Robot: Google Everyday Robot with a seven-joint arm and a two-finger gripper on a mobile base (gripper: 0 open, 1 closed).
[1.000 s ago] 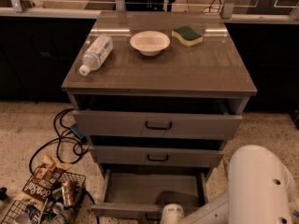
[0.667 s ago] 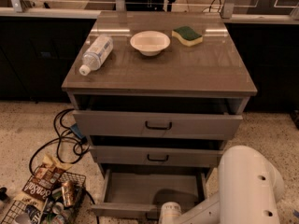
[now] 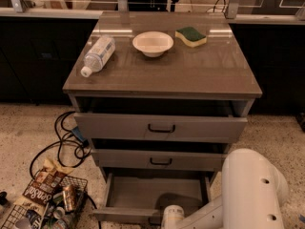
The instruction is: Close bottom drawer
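Jaws out of sight by bottom drawer (image 3: 157, 193) front — wire basket (image 3: 80, 191) left.

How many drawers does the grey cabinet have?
3: top drawer under the tabletop, middle drawer below it, bottom drawer pulled out farthest, with the pincer at its front edge.

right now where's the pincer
Bottom centre of the camera view: the pincer is at the front edge of the open bottom drawer, right of the floor basket.
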